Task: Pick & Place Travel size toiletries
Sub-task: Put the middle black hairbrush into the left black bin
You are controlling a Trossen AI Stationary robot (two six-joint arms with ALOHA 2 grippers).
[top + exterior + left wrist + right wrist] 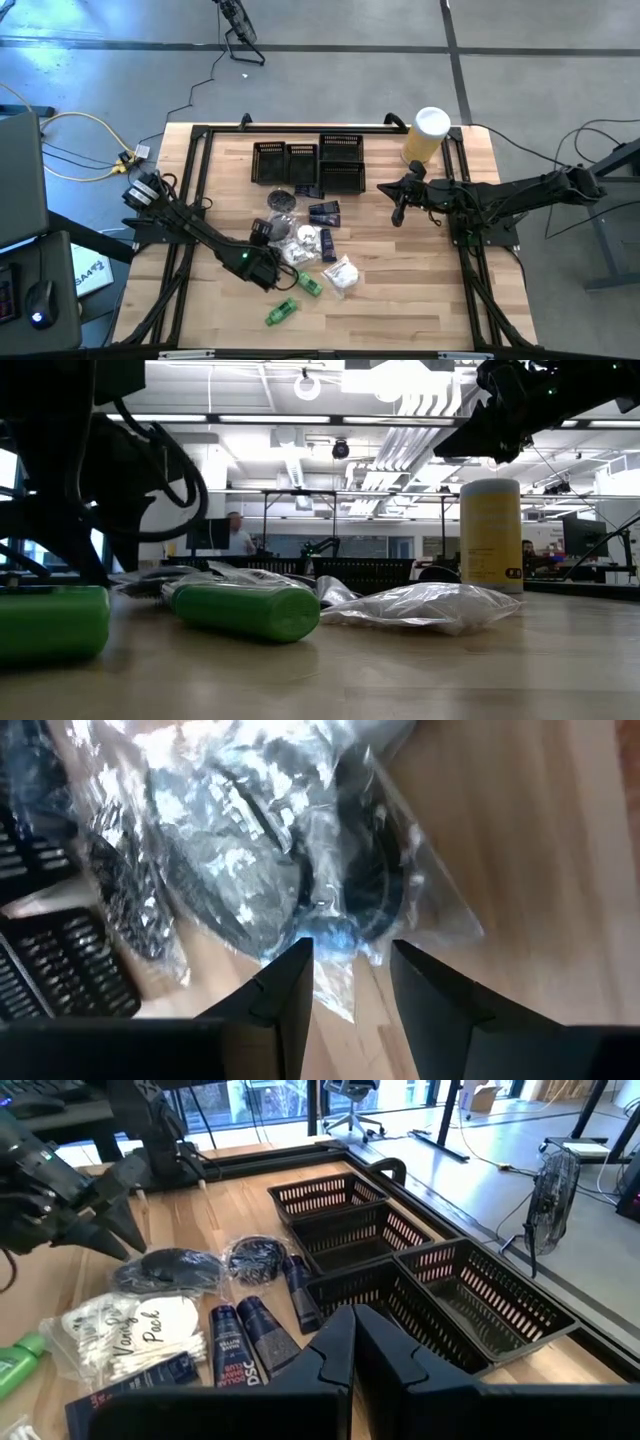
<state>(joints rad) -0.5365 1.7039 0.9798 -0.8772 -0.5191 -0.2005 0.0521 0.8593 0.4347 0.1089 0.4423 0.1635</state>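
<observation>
The toiletries lie in a loose pile mid-table: green tubes (283,313) (245,610), a white crinkly sachet (340,275) (430,605), navy packets (324,212) (250,1338) and a round black piece (282,200). My left gripper (265,265) (348,960) is open and low at the pile's left side. Its fingers stand on either side of the edge of a clear bag holding a round black piece (365,870). My right gripper (398,212) (350,1320) is shut and hovers above the table, right of the trays. My left gripper has the crinkled edge of the clear bag (345,975) in the gap between its open fingers, coming at it slanting down from the table's left. I cannot tell whether either finger touches the plastic. The bag lies on the table.
Black mesh trays (305,163) (400,1270) sit in a row at the far side. A yellow cylinder with a white lid (425,135) (490,535) stands at the far right. Bare wood lies right of the pile and along the near edge (420,320).
</observation>
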